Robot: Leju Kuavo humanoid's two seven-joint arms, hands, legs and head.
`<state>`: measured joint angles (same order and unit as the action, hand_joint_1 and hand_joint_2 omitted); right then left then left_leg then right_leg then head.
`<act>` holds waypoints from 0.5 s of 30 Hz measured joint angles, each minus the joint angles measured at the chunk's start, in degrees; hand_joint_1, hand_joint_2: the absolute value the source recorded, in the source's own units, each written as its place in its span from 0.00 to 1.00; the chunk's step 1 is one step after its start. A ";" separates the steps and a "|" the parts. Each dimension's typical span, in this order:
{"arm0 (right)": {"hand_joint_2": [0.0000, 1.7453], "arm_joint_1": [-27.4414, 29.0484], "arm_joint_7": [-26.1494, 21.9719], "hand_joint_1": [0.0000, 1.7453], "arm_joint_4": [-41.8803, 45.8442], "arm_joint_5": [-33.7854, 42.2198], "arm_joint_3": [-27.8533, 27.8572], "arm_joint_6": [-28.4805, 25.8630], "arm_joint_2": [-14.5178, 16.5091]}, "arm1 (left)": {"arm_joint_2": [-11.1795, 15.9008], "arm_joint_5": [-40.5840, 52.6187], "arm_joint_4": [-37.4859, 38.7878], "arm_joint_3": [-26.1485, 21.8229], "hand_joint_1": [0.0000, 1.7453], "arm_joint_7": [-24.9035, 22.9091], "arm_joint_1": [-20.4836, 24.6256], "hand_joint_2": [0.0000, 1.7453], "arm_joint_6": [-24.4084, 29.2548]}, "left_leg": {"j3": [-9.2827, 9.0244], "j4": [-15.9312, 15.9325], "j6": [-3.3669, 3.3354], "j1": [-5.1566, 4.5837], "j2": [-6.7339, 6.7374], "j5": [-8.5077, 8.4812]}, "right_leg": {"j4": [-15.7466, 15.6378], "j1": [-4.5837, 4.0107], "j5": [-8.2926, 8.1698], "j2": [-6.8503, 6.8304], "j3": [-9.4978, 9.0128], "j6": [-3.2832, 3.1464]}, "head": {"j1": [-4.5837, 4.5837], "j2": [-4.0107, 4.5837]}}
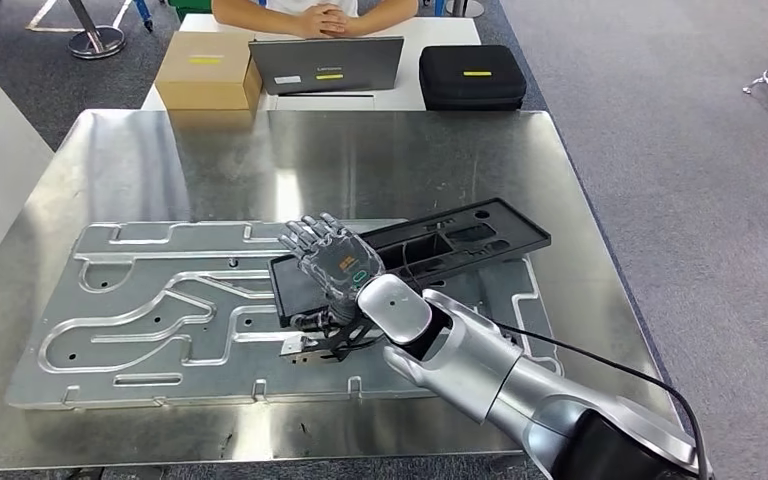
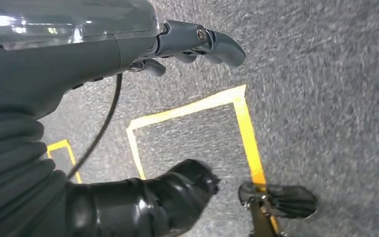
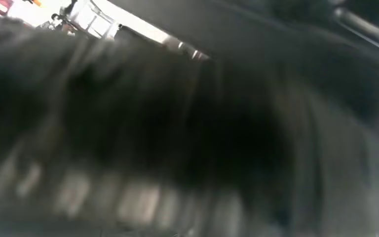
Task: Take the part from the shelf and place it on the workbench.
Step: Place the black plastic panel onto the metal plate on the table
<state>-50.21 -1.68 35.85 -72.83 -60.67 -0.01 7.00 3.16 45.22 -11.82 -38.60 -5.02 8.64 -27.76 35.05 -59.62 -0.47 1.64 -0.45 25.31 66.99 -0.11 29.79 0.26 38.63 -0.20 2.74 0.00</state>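
Fingers [image 2: 212,44] of my left hand [image 2: 128,54] hang curled above grey carpet, nothing between them | right hand [image 1: 332,262] lies on the black part [image 1: 460,240], fingers stretched flat over its near-left end, whether gripping I cannot tell | part rests on the grooved metal plate [image 1: 140,320] atop the workbench [image 1: 360,150], extending right of my fingers

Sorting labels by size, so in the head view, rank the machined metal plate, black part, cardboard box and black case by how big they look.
1. metal plate
2. black part
3. cardboard box and black case, alike; both sit farther from the camera, so unranked.
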 joint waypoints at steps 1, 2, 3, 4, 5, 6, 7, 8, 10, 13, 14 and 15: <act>0.00 -0.02 0.14 0.00 0.01 0.47 0.00 0.03 -0.17 | -0.01 -0.20 -0.07 0.04 0.00 0.07 -0.13 0.00 0.34 | 0.17 -0.02 -0.21 -0.12 0.07 -0.12 | 3.74 0.00 1.95 -0.02 1.64 0.11 | 0.01 0.00; 0.00 0.01 0.30 0.00 0.03 1.05 0.00 0.01 -0.41 | -0.01 -0.36 -0.10 0.16 0.00 0.14 -0.34 0.00 0.65 | 0.35 -0.05 -0.36 -0.28 0.13 -0.25 | 7.09 -0.02 3.41 -0.02 3.10 0.11 | 0.01 0.00; 0.00 0.07 0.47 0.00 0.10 1.63 0.00 -0.03 -0.67 | -0.01 -0.46 -0.11 0.33 0.00 0.21 -0.59 0.00 0.89 | 0.52 -0.10 -0.47 -0.44 0.19 -0.37 | 8.95 -0.08 3.96 -0.01 3.81 -0.03 | 0.01 0.00; 0.00 0.12 0.61 0.00 0.28 2.18 0.00 -0.06 -0.95 | -0.02 -0.58 -0.12 0.55 0.00 0.30 -0.85 0.00 1.12 | 0.63 -0.13 -0.53 -0.58 0.21 -0.45 | 8.65 -0.20 3.42 0.00 3.41 -0.32 | 0.01 0.00; 0.00 0.14 0.82 0.00 0.72 2.75 0.03 -0.11 -1.24 | -0.02 -0.73 -0.14 0.83 0.00 0.42 -1.10 0.00 1.46 | 0.68 -0.17 -0.57 -0.69 0.20 -0.52 | 6.32 -0.42 1.95 0.02 1.95 -0.74 | 0.01 0.00; 0.00 0.15 1.11 0.00 1.50 3.34 0.13 -0.16 -1.55 | -0.03 -0.92 -0.17 1.13 0.00 0.56 -1.30 0.00 1.89 | 0.67 -0.18 -0.56 -0.74 0.19 -0.54 | 2.44 -0.78 -0.06 0.05 -0.29 -1.30 | 0.01 0.00; 0.00 0.14 1.45 0.00 2.50 3.93 0.31 -0.21 -1.86 | -0.08 -1.08 -0.20 1.40 0.00 0.70 -1.48 0.00 2.37 | 0.64 -0.16 -0.53 -0.75 0.18 -0.58 | -1.44 -1.15 -1.59 0.08 -2.42 -1.87 | 0.02 0.00; 0.00 0.14 1.75 0.00 3.38 4.40 0.49 -0.25 -2.11 | -0.11 -1.20 -0.22 1.62 0.00 0.81 -1.60 0.00 2.77 | 0.62 -0.13 -0.50 -0.73 0.18 -0.62 | -4.33 -1.47 -2.55 0.10 -3.97 -2.31 | 0.02 0.00; 0.00 0.14 2.05 0.00 4.26 4.82 0.72 -0.29 -2.36 | -0.18 -1.31 -0.22 1.79 0.00 0.91 -1.72 0.00 3.13 | 0.63 -0.08 -0.43 -0.69 0.20 -0.70 | -6.34 -1.74 -2.71 0.12 -4.94 -2.70 | 0.03 0.00; 0.00 0.09 2.32 0.00 5.15 5.16 1.10 -0.32 -2.54 | -0.25 -1.31 -0.24 1.93 0.00 0.95 -1.80 0.00 3.40 | 0.83 -0.08 -0.12 -0.71 0.20 -0.92 | -6.71 -1.84 -2.93 0.10 -5.01 -2.77 | 0.03 0.00; 0.00 0.15 2.58 0.00 6.30 5.47 1.54 -0.32 -2.87 | -0.33 -1.28 -0.26 2.20 0.00 0.96 -2.00 0.00 3.70 | 0.97 0.07 0.16 -0.64 0.23 -1.21 | -7.02 -1.96 -3.19 0.09 -4.94 -2.92 | 0.03 0.00; 0.00 0.27 2.88 0.00 8.00 5.80 2.14 -0.31 -3.33 | -0.42 -1.25 -0.36 2.50 0.00 0.96 -2.33 0.00 4.03 | 1.36 -0.23 0.51 -0.65 0.24 -0.80 | -8.18 -1.87 -4.09 0.01 -5.03 -3.22 | 0.01 0.00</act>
<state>-49.95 1.20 43.85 -67.03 -58.54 -0.32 3.67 2.74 43.97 -12.17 -36.10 -4.06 6.31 -23.74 36.40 -59.85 0.04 0.99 -0.21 24.52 58.82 -1.99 25.70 0.26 33.60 -3.43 2.75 0.00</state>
